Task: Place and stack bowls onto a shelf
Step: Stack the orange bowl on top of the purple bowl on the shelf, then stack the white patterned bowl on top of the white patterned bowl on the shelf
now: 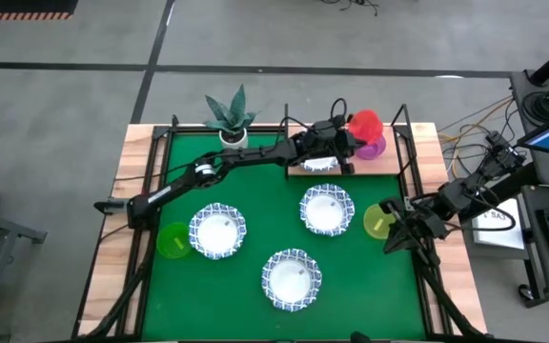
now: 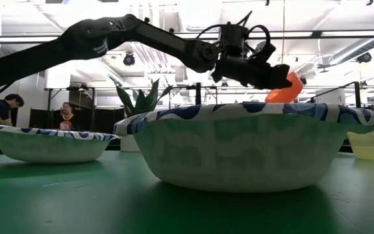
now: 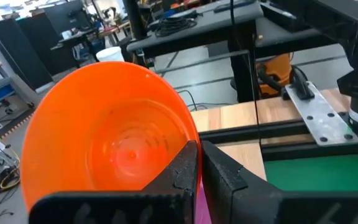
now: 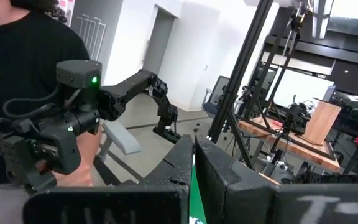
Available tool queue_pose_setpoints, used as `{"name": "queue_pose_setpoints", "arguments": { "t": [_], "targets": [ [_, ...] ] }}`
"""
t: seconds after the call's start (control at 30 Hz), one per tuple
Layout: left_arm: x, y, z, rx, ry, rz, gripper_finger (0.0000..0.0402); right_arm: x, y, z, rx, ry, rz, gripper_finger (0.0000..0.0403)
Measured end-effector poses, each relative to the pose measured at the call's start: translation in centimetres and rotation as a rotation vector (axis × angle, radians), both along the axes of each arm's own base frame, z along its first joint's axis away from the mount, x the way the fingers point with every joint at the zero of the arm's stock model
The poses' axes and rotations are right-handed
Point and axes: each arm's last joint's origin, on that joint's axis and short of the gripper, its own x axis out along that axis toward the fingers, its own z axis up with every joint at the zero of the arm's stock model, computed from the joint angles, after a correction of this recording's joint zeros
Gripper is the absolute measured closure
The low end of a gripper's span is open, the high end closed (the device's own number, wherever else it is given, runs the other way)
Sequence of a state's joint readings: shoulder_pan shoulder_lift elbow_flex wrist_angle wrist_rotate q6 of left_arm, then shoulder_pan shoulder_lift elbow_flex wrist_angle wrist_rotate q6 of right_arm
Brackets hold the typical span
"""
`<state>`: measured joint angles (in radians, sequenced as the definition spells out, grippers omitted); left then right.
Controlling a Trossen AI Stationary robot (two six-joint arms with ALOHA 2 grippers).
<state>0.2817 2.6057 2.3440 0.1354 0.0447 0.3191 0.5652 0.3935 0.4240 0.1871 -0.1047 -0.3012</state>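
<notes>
My left gripper [image 1: 343,141] reaches over the far end of the light wood shelf [image 1: 298,170] and is shut on a red bowl [image 1: 364,124], held in the air above a purple bowl [image 1: 376,149]. The low view shows the red bowl [image 2: 286,91] beside this gripper [image 2: 265,73]. One white bowl with a blue rim [image 1: 320,165] sits on the shelf. Three more [image 1: 217,232] [image 1: 326,210] [image 1: 292,276] rest on the green mat. A green bowl [image 1: 172,241] and a yellow-green bowl [image 1: 379,220] rest there too. My right gripper [image 1: 396,235] is shut and empty beside the yellow-green bowl. My left gripper pinches the red bowl's rim [image 3: 180,132], with one finger [image 3: 182,171] inside the bowl and the other [image 3: 229,174] outside its wall. The bowl is lifted clear and tilted, its hollow turned toward the wrist camera. A sliver of the purple bowl [image 3: 199,200] shows below it.
A white pot with a spiky green plant [image 1: 231,119] stands at the far edge, left of the shelf. A black frame [image 1: 403,143] runs around the table. A person in a black shirt [image 4: 23,74] stands beyond the table.
</notes>
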Motion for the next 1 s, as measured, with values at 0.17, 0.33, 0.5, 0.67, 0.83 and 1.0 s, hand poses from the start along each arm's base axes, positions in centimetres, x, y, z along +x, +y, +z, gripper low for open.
{"name": "queue_pose_setpoints", "arguments": {
  "t": [0.17,0.33,0.5,0.67,0.83,1.0],
  "targets": [
    [-0.04,0.13,0.01,-0.002,-0.001,0.002,0.0401,0.00,0.00,0.00,0.000,0.001,0.000,0.0394],
    [0.00,0.16,-0.18,-0.003,-0.002,0.003,0.0387,0.00,0.00,-0.01,0.000,0.001,0.000,0.0394],
    [-0.01,0.21,-0.20,-0.003,-0.002,0.003,0.0365,0.01,0.00,-0.02,0.000,0.003,0.000,0.0394],
    [-0.01,0.21,-0.22,-0.003,-0.002,0.003,0.0348,0.01,0.00,-0.02,0.000,0.003,0.000,0.0394],
    [-0.01,0.21,-0.26,-0.013,-0.003,0.005,0.0338,0.01,0.00,-0.03,0.000,0.004,0.000,0.0394],
    [-0.05,0.20,-0.20,-0.027,-0.001,0.007,0.0336,0.04,0.02,-0.15,-0.001,0.019,0.001,0.0394]
  ]
}}
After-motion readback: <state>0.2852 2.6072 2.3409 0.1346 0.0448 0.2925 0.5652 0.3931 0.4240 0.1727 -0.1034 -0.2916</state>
